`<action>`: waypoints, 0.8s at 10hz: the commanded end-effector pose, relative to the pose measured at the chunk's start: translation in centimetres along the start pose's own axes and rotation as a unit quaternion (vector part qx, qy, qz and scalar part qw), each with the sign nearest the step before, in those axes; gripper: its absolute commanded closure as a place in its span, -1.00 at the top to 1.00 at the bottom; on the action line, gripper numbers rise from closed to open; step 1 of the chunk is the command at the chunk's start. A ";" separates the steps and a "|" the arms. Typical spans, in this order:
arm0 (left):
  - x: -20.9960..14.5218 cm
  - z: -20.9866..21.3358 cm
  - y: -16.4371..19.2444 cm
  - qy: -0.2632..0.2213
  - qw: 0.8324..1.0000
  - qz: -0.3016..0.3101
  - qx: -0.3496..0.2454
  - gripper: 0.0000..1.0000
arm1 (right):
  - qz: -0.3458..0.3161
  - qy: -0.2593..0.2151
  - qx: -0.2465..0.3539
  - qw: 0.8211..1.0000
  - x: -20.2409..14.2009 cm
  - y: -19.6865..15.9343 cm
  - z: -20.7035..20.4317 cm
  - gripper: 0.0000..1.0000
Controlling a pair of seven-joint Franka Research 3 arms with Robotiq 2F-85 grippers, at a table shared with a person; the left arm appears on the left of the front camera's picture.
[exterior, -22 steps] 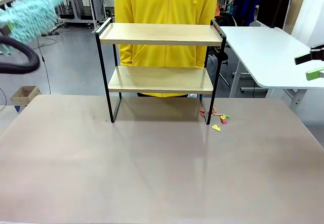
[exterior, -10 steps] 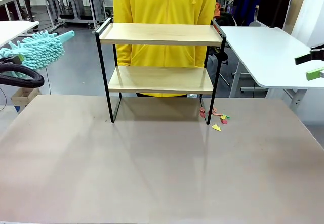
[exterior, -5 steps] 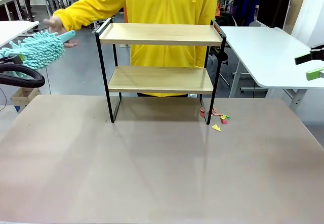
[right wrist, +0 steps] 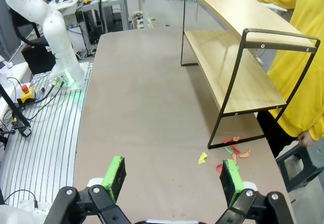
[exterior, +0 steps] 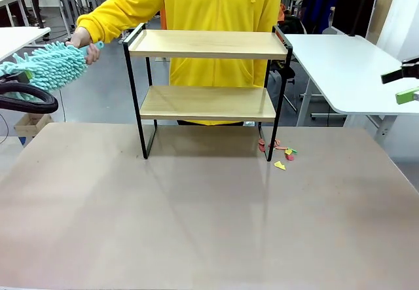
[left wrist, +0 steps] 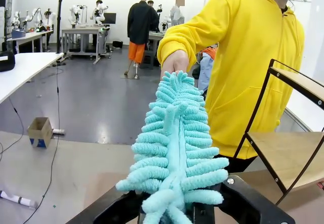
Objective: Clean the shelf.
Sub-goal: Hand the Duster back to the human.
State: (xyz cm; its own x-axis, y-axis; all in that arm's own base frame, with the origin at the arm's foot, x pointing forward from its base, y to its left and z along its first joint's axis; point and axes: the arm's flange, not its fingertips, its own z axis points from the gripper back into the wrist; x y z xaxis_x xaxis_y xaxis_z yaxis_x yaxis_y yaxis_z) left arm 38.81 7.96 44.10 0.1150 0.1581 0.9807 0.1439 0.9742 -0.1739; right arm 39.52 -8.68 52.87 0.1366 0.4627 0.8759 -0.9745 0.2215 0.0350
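The shelf [exterior: 208, 44] stands at the far side of the table, its two wooden boards bare; it also shows as the shelf [left wrist: 286, 150] and the shelf [right wrist: 238, 64]. My left gripper [exterior: 21, 79] at the far left is shut on a fluffy teal duster [exterior: 51, 63], held level and pointing toward the shelf's left end, seen up close as the duster [left wrist: 174, 143] rising from my left gripper [left wrist: 177, 211]. A person's hand [exterior: 84, 41] in a yellow sleeve holds the duster's far tip. My right gripper [exterior: 402, 84] hovers open at the far right, also seen as my right gripper [right wrist: 172, 176].
Small coloured paper scraps [exterior: 280, 151] lie on the brown table [exterior: 209, 218] by the shelf's right legs. A black cable loop [exterior: 29, 100] hangs under my left arm. A white table [exterior: 347, 64] stands to the right, a cardboard box [exterior: 31, 123] on the floor to the left.
The duster came down from higher up and then held still. The person's arm reached out to the left, and the hand now grasps the duster's tip. The right arm has not moved.
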 end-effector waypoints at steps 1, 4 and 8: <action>0.3 0.0 0.0 -0.007 1.000 -0.011 0.000 -0.66 | -0.004 -0.002 0.002 1.000 0.3 0.1 0.2 1.00; 2.0 0.8 0.2 0.021 1.000 0.015 0.001 1.00 | -0.004 -0.002 0.002 1.000 0.3 0.1 0.2 1.00; 8.5 3.3 1.5 0.046 0.996 0.072 0.007 1.00 | -0.004 -0.002 0.002 1.000 0.3 0.1 0.2 1.00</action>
State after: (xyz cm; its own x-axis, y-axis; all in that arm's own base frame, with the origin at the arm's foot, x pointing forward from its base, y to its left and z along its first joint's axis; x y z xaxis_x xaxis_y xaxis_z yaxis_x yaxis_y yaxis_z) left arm 37.85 9.95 49.64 0.1887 0.2423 0.9517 0.1027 0.9589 -0.2645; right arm 39.52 -8.68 52.87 0.1366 0.4628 0.8759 -0.9745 0.2215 0.0350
